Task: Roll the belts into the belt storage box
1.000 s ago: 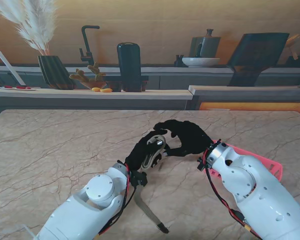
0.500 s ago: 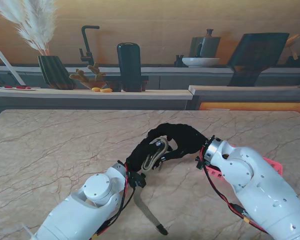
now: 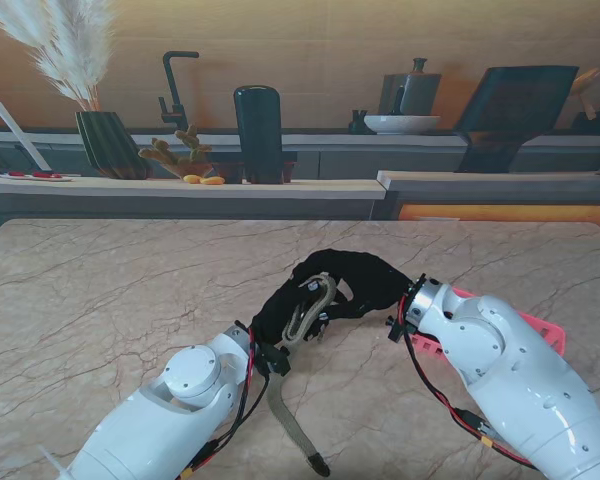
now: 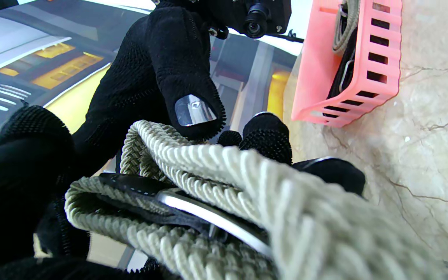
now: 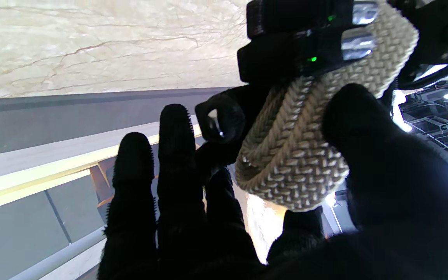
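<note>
The belt (image 3: 310, 300) sits coiled between the left hand (image 3: 280, 312) and the right hand (image 3: 365, 280), its loose end trailing nearer to me past the left wrist. The belt storage box (image 3: 510, 330) lies behind the right wrist, on the table (image 3: 110, 290).

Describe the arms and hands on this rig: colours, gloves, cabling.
Both arms have glossy white, rounded shells, with red and black cables running outside them near the wrists. The left hand and right hand wear black knit gloves with nubbed fingers. A shiny silver pad sits on one fingertip. A silver ring joins the right wrist.
</note>
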Controlling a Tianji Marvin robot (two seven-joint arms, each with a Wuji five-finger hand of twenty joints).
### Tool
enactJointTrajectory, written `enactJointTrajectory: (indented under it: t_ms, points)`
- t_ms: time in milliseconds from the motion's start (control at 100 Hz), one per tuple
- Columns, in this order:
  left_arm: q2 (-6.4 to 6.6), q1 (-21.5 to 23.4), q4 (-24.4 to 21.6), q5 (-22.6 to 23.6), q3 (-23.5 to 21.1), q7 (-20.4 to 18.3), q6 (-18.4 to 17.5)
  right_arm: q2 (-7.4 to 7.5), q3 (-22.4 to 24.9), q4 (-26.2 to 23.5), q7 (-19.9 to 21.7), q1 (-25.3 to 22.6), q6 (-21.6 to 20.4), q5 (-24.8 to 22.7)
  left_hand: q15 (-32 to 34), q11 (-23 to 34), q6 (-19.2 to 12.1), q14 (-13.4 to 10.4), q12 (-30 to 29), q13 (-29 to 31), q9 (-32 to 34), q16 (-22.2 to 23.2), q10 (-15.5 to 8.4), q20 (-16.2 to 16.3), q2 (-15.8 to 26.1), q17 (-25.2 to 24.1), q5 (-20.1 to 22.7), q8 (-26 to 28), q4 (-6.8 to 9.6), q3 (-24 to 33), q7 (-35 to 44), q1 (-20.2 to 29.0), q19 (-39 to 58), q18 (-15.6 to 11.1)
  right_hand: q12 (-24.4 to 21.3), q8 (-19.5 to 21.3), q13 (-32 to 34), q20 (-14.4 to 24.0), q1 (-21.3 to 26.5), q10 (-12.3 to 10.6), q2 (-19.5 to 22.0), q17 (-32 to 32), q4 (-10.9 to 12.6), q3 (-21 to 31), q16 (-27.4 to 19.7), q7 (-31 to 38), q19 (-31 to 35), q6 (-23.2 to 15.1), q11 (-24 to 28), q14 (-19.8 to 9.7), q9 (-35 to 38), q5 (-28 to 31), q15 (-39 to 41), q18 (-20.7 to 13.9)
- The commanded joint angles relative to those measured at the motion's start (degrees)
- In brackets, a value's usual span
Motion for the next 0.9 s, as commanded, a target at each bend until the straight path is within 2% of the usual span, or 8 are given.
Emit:
enactJointTrajectory:
  t_ms: [0,160,290,370,500,640,790,890]
  points:
    - [-0.40,0.2,-0.4,-0.5,0.0,-0.7,0.4,-0.32,-0.8,-0.4,1.0,0.3,-0.7,0.0,-0.9,-1.1,-1.1,2.7,-0.6,-0.5,-0.9,-0.6,0.2,0.0,-3.0,0.9,0.6,-1.4,-2.85,1.4,-1.0,-2.3,8.6,-0.9,0.3,0.5,0.6,1.5,-0.2,-2.0,-2.1,0.2,0.8,2.2,0.6,2.2,0.0,-2.3,1.2,-5.8,0.6,3.9,0.0,-0.6]
    - [-0.46,0.5,-0.8,-1.1,-0.2,-0.4,0.2,-0.33,-1.6,0.7,0.9,1.0,0.0,-0.6,-1.3,-1.1,-1.3,2.6,-0.6,-0.3,-0.7,-0.9,0.4,-0.1,-2.9,1.0,0.8,-1.5,-2.94,1.5,-0.9,-2.3,8.2,-0.6,0.6,4.7,1.5,1.5,-1.1,-1.7,-1.6,1.3,0.4,4.4,0.7,9.0,0.4,-3.5,1.8,-6.0,1.4,10.0,0.2,-1.1]
    - [-0.46,0.7,-1.0,-1.5,-0.4,-0.4,0.1,-0.60,-2.1,1.9,0.2,1.7,1.1,-0.5,-1.3,-1.0,-1.3,2.5,-0.6,-0.1,-0.6,-1.1,0.4,-0.2,-2.4,1.3,0.9,-1.5,-2.94,1.3,-0.8,-2.2,8.2,-0.6,1.0,8.6,3.6,0.9,-0.2,-2.0,-2.4,3.7,0.3,5.1,0.4,14.2,1.5,-1.5,3.2,-6.8,4.1,14.6,0.3,-1.6]
    - [-0.55,0.8,-1.1,-1.9,-0.4,-0.4,0.0,-0.77,-2.6,2.6,0.0,2.1,1.4,0.4,-1.3,-0.9,-1.3,2.6,-0.6,-0.1,-0.6,-1.1,0.4,-0.3,-2.4,1.2,1.0,-1.5,-2.90,1.1,-0.8,-1.9,8.1,-0.6,1.3,9.2,5.3,0.3,1.3,-1.9,-3.5,5.7,-1.5,5.1,0.0,15.5,2.4,0.4,4.3,-8.0,6.7,16.7,0.2,-2.7]
    - [-0.66,1.0,-1.3,-2.7,-0.6,-0.3,0.0,-1.07,-3.6,4.0,-0.5,3.0,1.0,1.6,-1.3,-0.8,-1.3,2.5,-0.5,-0.1,-0.4,-1.2,0.4,-0.3,-2.2,1.2,1.1,-1.5,-2.83,1.0,-0.7,-1.6,8.1,-0.6,1.4,8.4,8.3,-0.9,3.1,-2.3,-5.5,8.8,-2.3,6.0,-0.2,16.0,4.0,2.6,6.4,-10.2,13.0,18.8,0.0,-4.7]
    - [-1.15,1.5,-1.8,-4.1,-0.7,1.3,-0.4,-1.57,-4.8,5.5,-2.4,3.7,0.0,1.8,-1.0,-0.2,-1.1,1.5,-0.2,0.7,0.2,-1.2,0.1,-0.3,-2.4,1.7,1.5,-1.3,-2.71,1.4,-0.3,-0.8,8.3,-1.4,0.8,5.2,10.5,-2.3,4.1,-5.2,-7.6,10.3,-3.9,6.5,0.4,15.2,5.3,3.7,7.2,-11.4,21.2,22.7,0.4,-5.8]
    - [-1.85,2.4,-2.6,-5.8,-1.0,4.2,-1.4,-2.02,-5.5,6.3,-5.0,3.8,-0.4,0.2,0.7,0.2,-1.3,-0.5,-0.2,2.1,-0.2,-0.4,-0.4,0.3,-3.3,3.8,0.7,-1.2,-2.99,3.5,0.5,-0.2,9.6,-4.6,0.5,2.0,11.3,-2.7,4.8,-6.8,-9.2,10.1,-5.6,6.3,1.4,16.5,6.2,1.8,6.6,-11.4,26.6,25.9,1.1,-4.4]
    - [-2.39,2.9,-3.3,-4.9,-0.7,8.2,-2.4,-2.29,-6.0,6.8,-6.1,3.8,-0.3,0.1,2.7,-0.2,-1.4,-2.7,-0.9,4.2,-0.7,0.2,-0.4,2.2,-3.9,4.4,0.0,-1.2,-3.16,4.7,1.5,0.1,12.4,-8.6,0.6,1.7,11.8,-2.7,5.5,-6.7,-9.7,10.4,-6.0,6.4,1.8,17.5,6.5,1.0,6.7,-11.3,27.8,26.9,1.6,-4.7]
